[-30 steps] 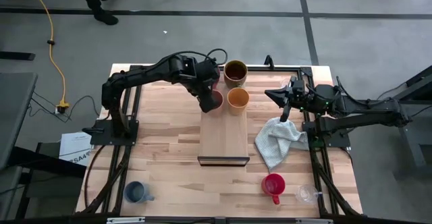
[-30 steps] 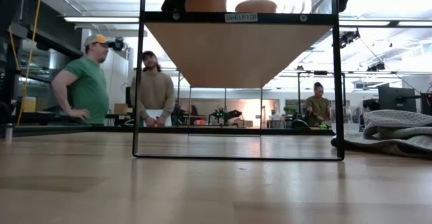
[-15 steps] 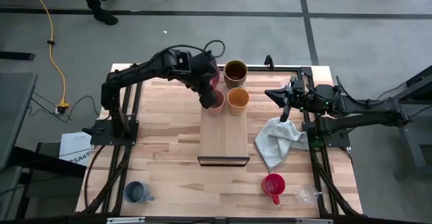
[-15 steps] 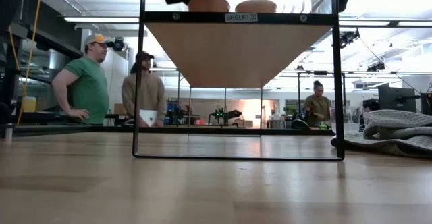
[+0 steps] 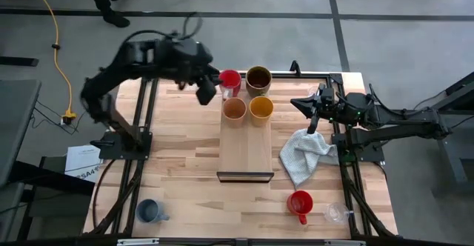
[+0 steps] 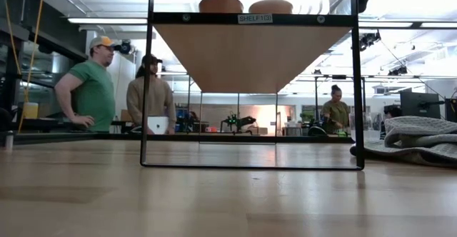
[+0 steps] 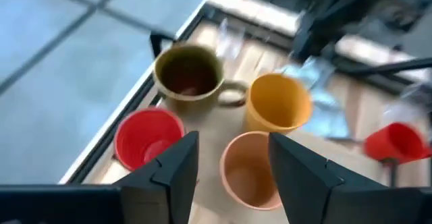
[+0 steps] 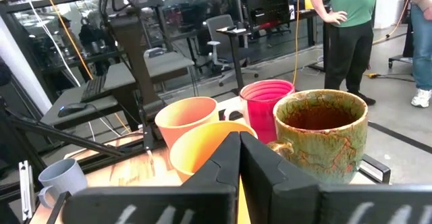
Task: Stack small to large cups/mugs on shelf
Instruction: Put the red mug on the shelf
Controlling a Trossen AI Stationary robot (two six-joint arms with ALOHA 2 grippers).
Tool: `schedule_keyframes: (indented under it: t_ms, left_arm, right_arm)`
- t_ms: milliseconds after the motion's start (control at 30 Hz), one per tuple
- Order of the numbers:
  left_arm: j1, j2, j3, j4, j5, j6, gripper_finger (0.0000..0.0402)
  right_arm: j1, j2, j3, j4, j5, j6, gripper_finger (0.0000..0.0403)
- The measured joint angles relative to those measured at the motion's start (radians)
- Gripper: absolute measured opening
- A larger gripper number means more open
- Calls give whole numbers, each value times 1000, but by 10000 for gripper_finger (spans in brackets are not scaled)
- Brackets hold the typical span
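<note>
Four cups at shelf [image 5: 246,151] far end: 1 red mug [image 5: 230,80], 1 olive-brown mug [image 5: 258,78], 2 orange cups [image 5: 235,109]; on desk [image 5: 178,150] 1 more red mug [image 5: 300,203], 1 blue mug [image 5: 148,211], 1 glass cup [image 5: 337,213]; left hand [image 5: 207,95] apart, empty, beside red mug; right hand [image 5: 312,124] together, above grey cloth [image 5: 304,154].

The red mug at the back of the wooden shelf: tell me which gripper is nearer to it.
Left. The left gripper hangs just beside the red mug, jaws open and empty; the right gripper waits shut across the shelf, by the grey cloth.
</note>
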Motion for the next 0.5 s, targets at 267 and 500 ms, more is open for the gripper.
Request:
schedule_keyframes:
  t_ms: [267,500]
  left_arm:
    - [-50,-321,-415,407,-24,14,129]
    - [-50,-638,-950,876,30,-55,115]
  right_arm:
    - [0,0,0,0,0,-7,0]
    - [0,0,0,1,0,-7,0]
